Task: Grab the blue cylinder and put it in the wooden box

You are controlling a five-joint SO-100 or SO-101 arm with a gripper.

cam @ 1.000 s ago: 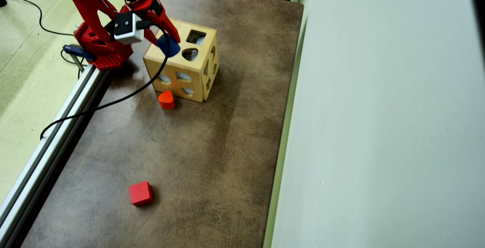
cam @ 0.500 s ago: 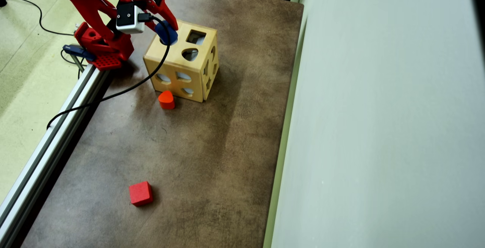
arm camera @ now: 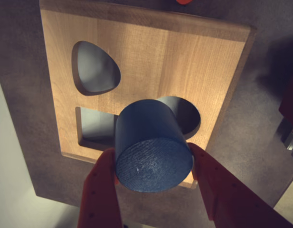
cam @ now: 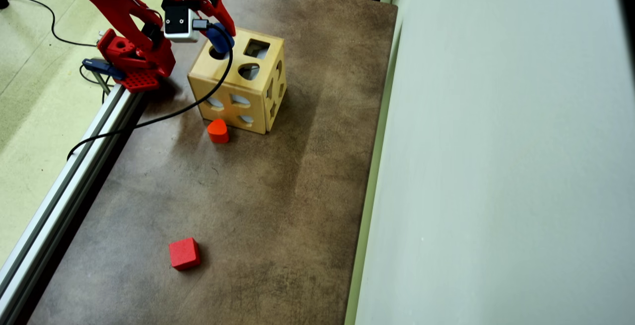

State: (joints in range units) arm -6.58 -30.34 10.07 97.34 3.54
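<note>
Red two-finger gripper [arm camera: 153, 164]: pinching short solid blue cylinder [arm camera: 152, 148] above round hole of light-wood cut-out box [cam: 237, 81], surface's far-left corner in overhead view. Grasp done; release pending.

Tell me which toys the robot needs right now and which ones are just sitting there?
Needed for the job:
- blue cylinder, held in the gripper above the box's top
- wooden box, with a round hole in its top

Just lying about:
- red cube, alone on the table
- orange-red rounded block, on the table close beside the box
</note>
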